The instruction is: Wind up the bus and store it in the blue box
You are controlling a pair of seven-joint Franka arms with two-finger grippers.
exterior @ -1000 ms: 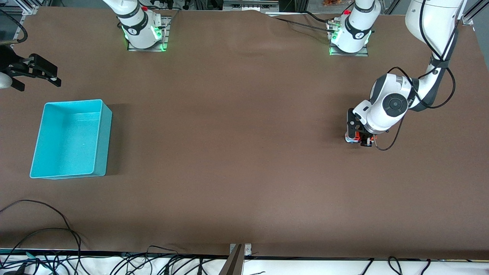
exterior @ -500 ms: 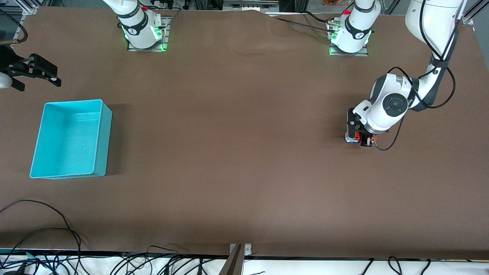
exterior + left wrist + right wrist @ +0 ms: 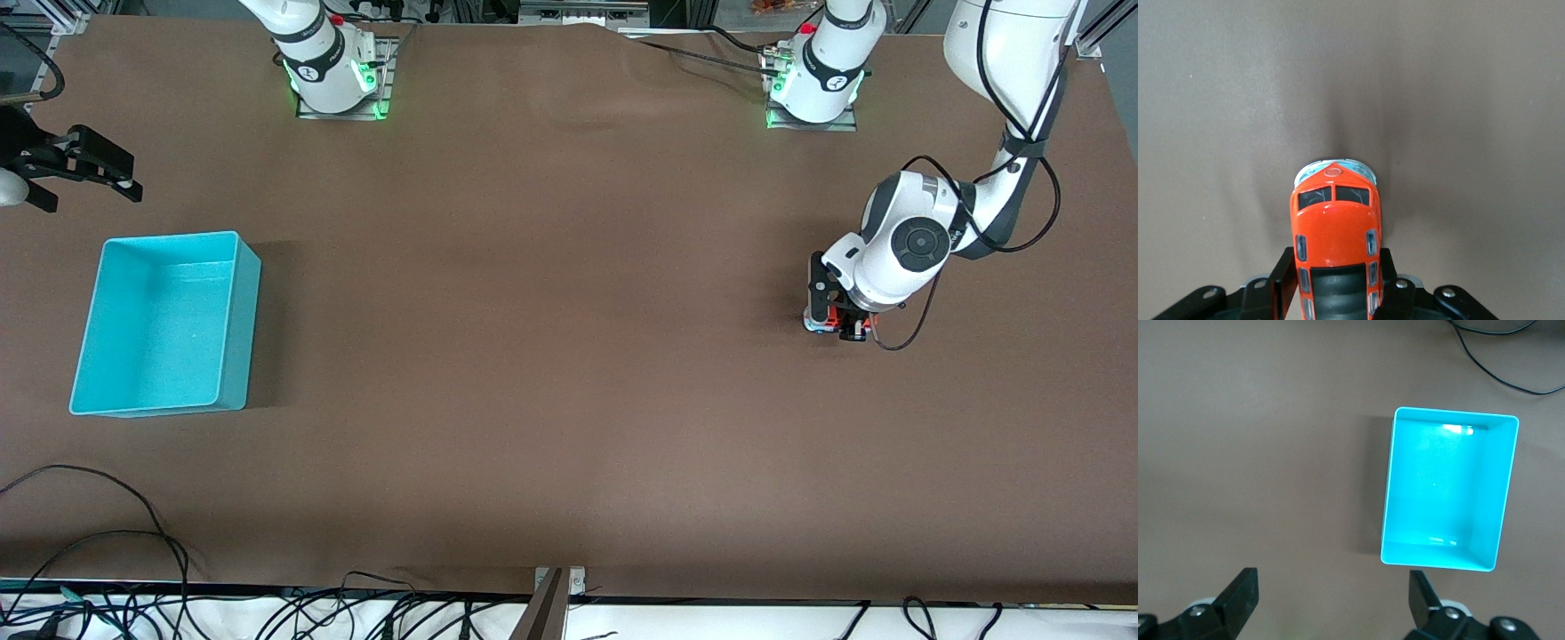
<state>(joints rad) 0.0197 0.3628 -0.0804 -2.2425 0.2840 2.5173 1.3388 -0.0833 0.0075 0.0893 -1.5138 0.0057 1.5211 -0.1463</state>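
Left wrist view: left pincer (image 3: 1336, 293) clamped on toy bus (image 3: 1336, 230) flanks, down on desk (image 3: 569, 356), well apart from blue box (image 3: 233, 320). Bus looks light, slick plastic. Right pincer (image 3: 80, 178) gaping, waiting near box.

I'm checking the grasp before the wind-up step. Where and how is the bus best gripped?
Across its long sides near the rear, from above, as the left gripper has it now: jaws shut on the bus. The sides look flat and parallel, the body narrow, and the wheels stay on the table. The right gripper waits open near the box.
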